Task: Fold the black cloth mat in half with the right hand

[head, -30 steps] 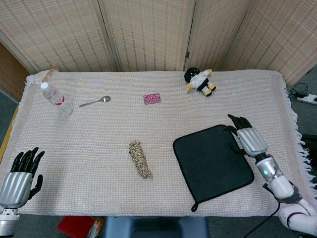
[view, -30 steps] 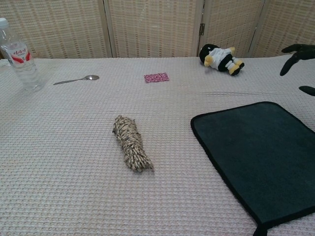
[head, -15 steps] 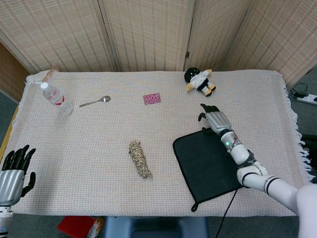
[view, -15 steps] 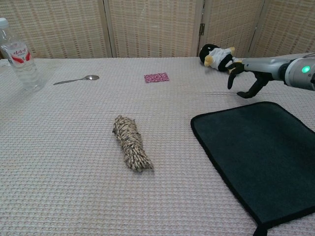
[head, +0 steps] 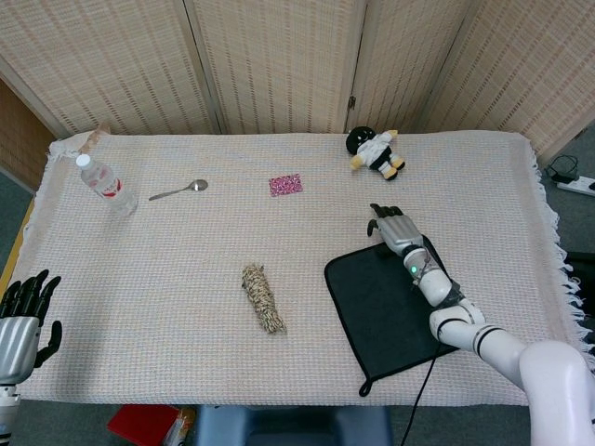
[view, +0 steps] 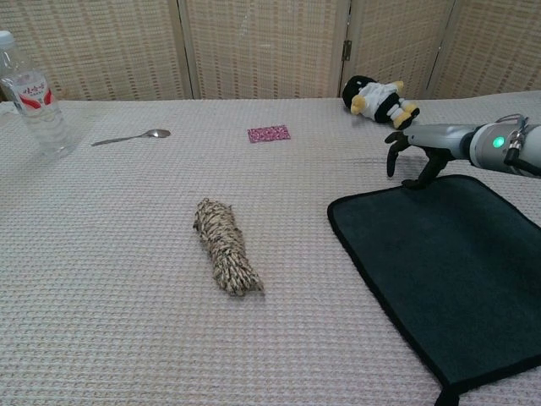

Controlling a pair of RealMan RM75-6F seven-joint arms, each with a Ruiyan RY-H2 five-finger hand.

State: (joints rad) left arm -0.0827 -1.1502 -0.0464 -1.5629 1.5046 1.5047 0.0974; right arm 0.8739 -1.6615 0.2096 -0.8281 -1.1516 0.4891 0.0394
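On the cloth-covered table (head: pixel 186 307) the black mat (head: pixel 386 311) lies flat, unfolded, while the right hand (head: pixel 392 226) hovers at its 12 o'clock edge, fingers spread downward, holding nothing.

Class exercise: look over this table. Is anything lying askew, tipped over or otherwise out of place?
The black cloth mat lies flat but skewed to the table edges. The plush toy lies on its side near the far edge. The water bottle stands upright; nothing is spilled.

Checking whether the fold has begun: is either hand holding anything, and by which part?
Nothing is held. The right hand hovers at the black mat's far edge, fingers apart; the left hand is empty.
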